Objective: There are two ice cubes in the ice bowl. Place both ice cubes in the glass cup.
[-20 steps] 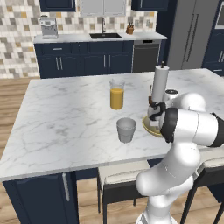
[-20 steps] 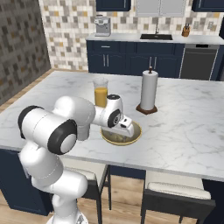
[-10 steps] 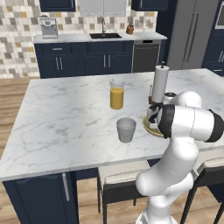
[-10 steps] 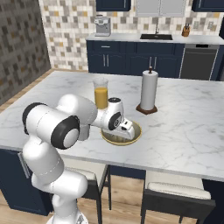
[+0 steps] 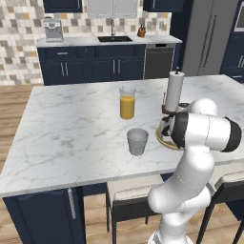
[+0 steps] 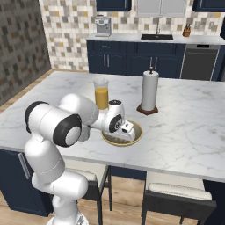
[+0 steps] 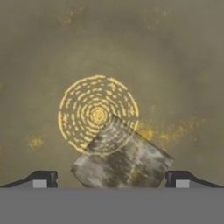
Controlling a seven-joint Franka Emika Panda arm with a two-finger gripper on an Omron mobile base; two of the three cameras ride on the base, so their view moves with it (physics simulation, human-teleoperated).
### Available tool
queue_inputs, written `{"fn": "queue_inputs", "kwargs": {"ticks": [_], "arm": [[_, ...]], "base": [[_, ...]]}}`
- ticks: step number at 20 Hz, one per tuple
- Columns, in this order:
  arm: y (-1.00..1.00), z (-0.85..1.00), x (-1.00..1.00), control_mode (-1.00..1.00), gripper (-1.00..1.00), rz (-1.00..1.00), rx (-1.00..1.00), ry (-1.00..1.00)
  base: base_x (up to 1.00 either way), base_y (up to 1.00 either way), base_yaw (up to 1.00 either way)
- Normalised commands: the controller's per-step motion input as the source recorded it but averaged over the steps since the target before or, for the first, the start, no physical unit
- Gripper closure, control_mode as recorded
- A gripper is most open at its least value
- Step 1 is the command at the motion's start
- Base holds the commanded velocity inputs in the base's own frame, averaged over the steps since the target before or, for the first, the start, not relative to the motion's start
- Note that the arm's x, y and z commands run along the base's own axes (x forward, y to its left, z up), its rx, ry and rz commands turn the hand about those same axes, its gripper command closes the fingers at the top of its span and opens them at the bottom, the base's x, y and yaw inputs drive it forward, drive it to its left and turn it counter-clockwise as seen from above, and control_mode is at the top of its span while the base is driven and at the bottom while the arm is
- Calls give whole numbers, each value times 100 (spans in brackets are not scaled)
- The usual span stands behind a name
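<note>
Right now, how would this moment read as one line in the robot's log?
gripper: open, down in ice bowl | ice cube: between fingertips, ungrasped | glass cup: upright on counter

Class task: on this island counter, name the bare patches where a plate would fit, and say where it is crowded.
Free: the wide marble left of the juice glass and the cup, and the stretch right of the paper towel roll. Crowded: the juice glass, roll, cup and bowl cluster, with the gripper down in the bowl.

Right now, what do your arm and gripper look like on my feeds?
The arm is glossy white, built of rounded tube-like segments with dark bands at the joints. The gripper has a boxy white hand with a dark round patch on the wrist, and two small dark fingertips with pale grey pads. No cables or markings show.
</note>
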Motion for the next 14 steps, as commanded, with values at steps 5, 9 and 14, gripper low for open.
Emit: {"fn": "queue_inputs", "kwargs": {"ticks": [5, 9, 14], "arm": [[-3, -16, 9, -100, -100, 0, -4, -2], [0, -24, 13, -100, 100, 0, -7, -1], [0, -8, 21, -100, 100, -2, -7, -5]], "base": [[0, 0, 0], [0, 0, 0], [0, 0, 0]]}}
